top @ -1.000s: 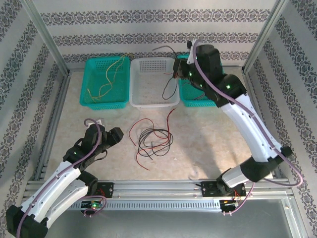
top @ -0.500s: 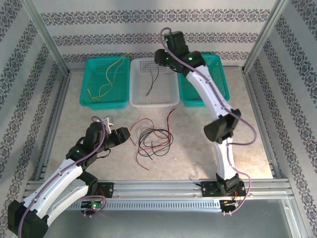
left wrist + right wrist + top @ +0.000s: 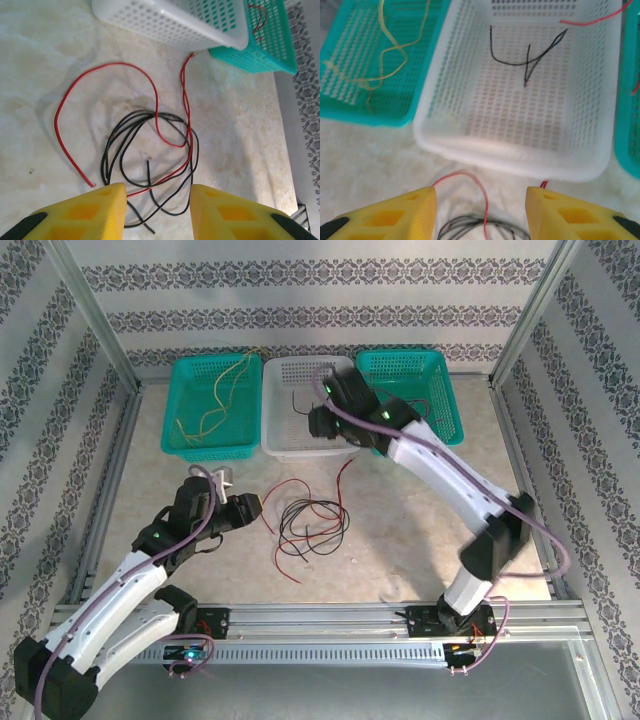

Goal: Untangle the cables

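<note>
Seemingly touching the white basket (image 3: 170,30): cables (image 3: 184,100)

A teal basket (image 3: 210,452), a white basket (image 3: 300,447) and another teal basket (image 3: 448,410) are sitting side by side on the table (image 3: 400,530). Patterned wallpaper (image 3: 200,300) is lining the walls.

You'll find red and black cables (image 3: 310,525) looped together on the table (image 3: 420,510). One black cable (image 3: 527,63) lies loose in the white basket (image 3: 520,167), and yellow cables (image 3: 213,410) lie in the left teal basket (image 3: 205,450).

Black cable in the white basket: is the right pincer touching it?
Apart. Right wrist view: the black cable lies in the white basket, well clear of the right pincer.
</note>
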